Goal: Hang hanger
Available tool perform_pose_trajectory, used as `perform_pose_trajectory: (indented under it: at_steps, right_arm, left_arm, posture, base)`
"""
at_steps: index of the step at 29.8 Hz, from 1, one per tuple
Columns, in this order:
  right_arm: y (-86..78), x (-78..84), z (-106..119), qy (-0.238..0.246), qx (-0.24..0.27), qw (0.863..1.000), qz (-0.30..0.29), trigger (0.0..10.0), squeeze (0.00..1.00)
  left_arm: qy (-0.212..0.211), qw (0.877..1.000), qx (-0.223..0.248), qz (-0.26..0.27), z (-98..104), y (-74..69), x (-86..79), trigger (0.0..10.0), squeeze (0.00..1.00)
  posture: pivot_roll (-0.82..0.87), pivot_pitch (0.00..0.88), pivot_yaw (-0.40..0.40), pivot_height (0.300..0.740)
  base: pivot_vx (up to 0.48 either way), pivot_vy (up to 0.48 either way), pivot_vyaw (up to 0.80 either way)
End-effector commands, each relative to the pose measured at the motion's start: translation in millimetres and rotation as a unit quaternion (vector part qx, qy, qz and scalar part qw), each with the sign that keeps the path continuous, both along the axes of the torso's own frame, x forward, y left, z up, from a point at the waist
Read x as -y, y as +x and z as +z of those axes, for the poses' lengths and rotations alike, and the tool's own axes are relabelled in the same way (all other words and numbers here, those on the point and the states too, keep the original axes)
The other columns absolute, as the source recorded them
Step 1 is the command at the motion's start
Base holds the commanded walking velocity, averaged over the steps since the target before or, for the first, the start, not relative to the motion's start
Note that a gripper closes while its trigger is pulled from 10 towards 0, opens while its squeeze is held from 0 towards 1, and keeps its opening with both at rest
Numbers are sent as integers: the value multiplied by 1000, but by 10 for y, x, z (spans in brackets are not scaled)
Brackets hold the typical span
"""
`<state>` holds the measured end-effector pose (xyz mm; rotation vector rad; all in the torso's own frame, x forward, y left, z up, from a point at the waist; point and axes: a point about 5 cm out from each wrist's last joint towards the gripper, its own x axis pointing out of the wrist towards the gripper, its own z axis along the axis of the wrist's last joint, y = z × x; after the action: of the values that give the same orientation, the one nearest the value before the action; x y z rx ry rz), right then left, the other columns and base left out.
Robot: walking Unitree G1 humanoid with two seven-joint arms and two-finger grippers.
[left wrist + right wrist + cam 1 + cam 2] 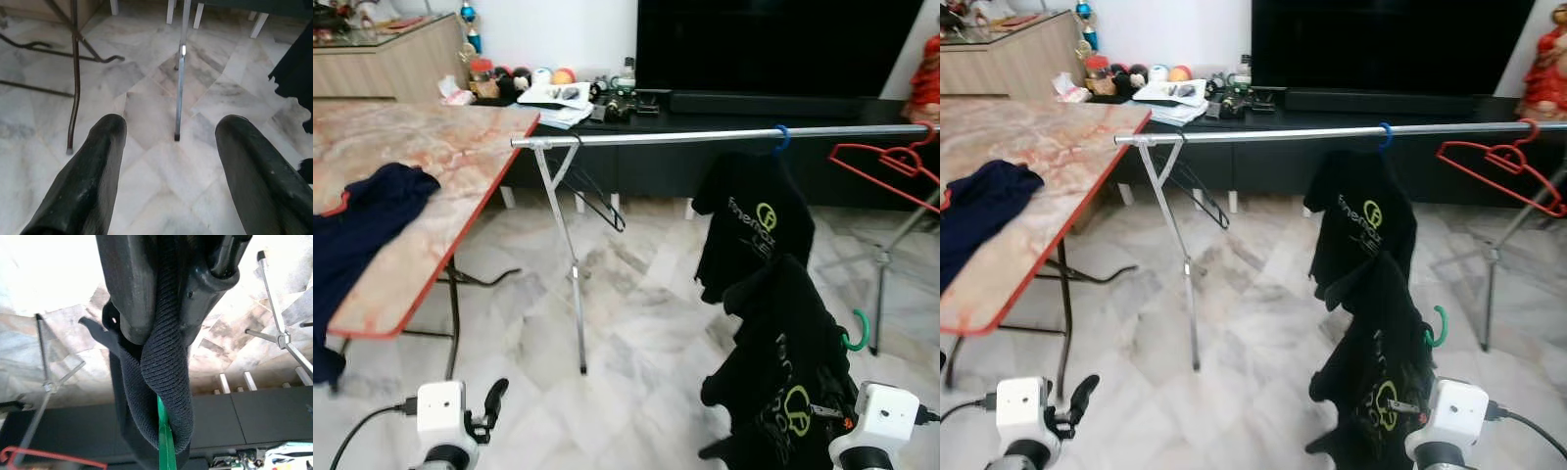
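Note:
A silver clothes rail [705,136] spans the room at chest height. On it hang a black T-shirt [754,230] on a blue hanger [783,137], a bare red hanger [886,162] at the right and a thin black wire hanger [597,201] at the left. Low at the right, my right gripper [161,318] is shut on the collar of a second black T-shirt [783,382] and its green hanger [855,331], whose hook points up below the rail. My left gripper [171,132] hangs low at the left, open, with only floor between its fingers.
A marble-topped table [431,147] with a red edge stands at the left, a dark blue garment [362,225] lying on it. Behind the rail is a black TV console [754,108] with clutter. The rail's legs [576,284] stand on the marble floor.

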<state>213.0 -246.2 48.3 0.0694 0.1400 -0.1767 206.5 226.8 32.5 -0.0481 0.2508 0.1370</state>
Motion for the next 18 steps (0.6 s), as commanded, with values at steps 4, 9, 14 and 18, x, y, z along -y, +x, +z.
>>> perform_pose_trajectory:
  at_steps: [4, 9, 14, 18]
  right_arm:
    - [35, 35, 91, -10, 25, 1000, -2, 10000, 0]
    - [35, 61, 100, -13, 25, 1000, -4, 10000, 0]
    - [86, 56, 136, -12, 32, 999, -5, 10000, 0]
    - [106, 53, 156, -11, 37, 999, -5, 10000, 0]
  left_arm:
    - [-4, 1000, -6, 3, -27, -22, -14, 10000, 0]
    - [-4, 1000, -6, 2, -31, -27, -12, 10000, 0]
    - [-4, 1000, -5, 0, -21, 1, -17, 10000, 0]
    - [-2, 1000, -4, -2, -6, 19, -18, 10000, 0]
  posture:
    - [-35, 52, -5, 740]
    - [-36, 53, -7, 740]
    - [-16, 94, 2, 740]
    - [-6, 90, 2, 740]
  base:
    - [-301, 0, 0]
    - [-299, 0, 0]
    - [-300, 0, 0]
    - [-287, 0, 0]
